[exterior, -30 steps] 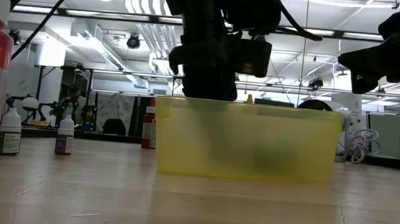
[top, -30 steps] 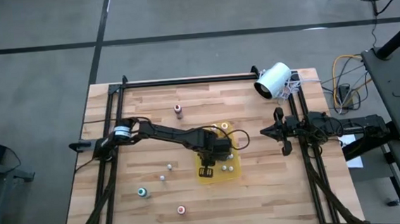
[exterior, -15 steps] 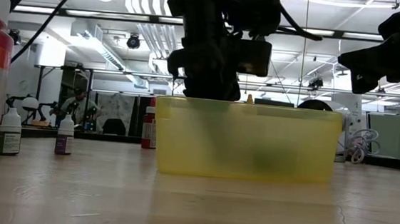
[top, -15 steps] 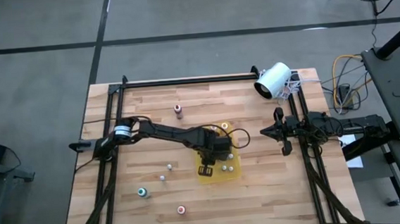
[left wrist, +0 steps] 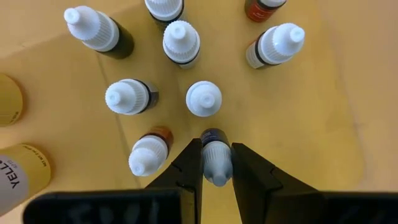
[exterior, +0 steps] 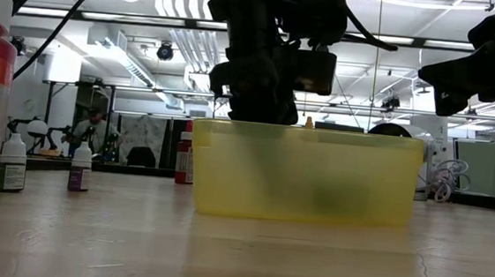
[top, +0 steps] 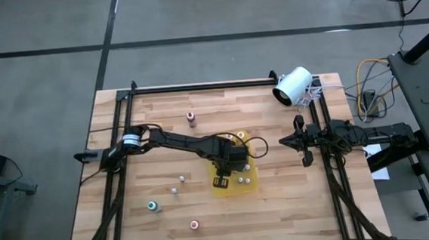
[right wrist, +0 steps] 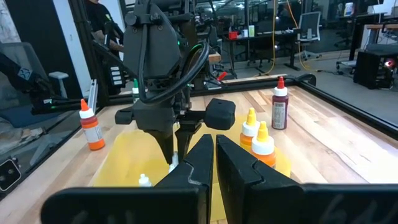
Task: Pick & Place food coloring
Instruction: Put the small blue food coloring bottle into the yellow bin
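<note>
My left gripper (left wrist: pixel 216 163) clamps one bottle (left wrist: pixel 216 163) over the yellow tray (top: pixel 251 182). Several bottles inside already; a few remain on the tabletop (top: pixel 162 229).

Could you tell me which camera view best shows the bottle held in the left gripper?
The left wrist view: the bottle sits pinched between the left gripper's fingers, above the yellow tray. In the high view the arm hides it; the right wrist view shows just its white cap; the low view's tray wall blurs it.
</note>
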`<state>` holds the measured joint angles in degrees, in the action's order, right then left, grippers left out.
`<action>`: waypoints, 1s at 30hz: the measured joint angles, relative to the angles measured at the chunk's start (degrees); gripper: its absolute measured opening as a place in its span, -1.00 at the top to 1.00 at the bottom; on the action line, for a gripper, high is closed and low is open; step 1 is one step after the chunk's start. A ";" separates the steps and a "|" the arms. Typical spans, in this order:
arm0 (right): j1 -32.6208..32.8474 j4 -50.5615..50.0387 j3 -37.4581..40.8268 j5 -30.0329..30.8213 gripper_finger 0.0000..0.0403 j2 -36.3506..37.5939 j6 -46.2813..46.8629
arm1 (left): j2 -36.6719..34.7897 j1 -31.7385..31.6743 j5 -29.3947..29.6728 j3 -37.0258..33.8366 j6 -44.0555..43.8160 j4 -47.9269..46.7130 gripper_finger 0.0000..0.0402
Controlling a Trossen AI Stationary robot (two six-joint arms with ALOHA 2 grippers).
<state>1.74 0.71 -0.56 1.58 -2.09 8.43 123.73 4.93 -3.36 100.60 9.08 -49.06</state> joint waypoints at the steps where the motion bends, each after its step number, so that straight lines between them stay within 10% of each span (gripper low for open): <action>1: 0.00 0.01 0.00 0.00 0.94 0.00 -0.01 | 0.01 0.00 0.00 0.00 0.00 0.00 0.79; 30: 0.00 0.00 0.00 0.00 0.94 0.02 0.00 | 0.01 -0.04 -1.30 -0.02 -0.05 0.26 0.59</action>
<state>1.74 0.71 -0.56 1.58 -2.07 8.43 123.74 4.89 -4.66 100.57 9.04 -48.80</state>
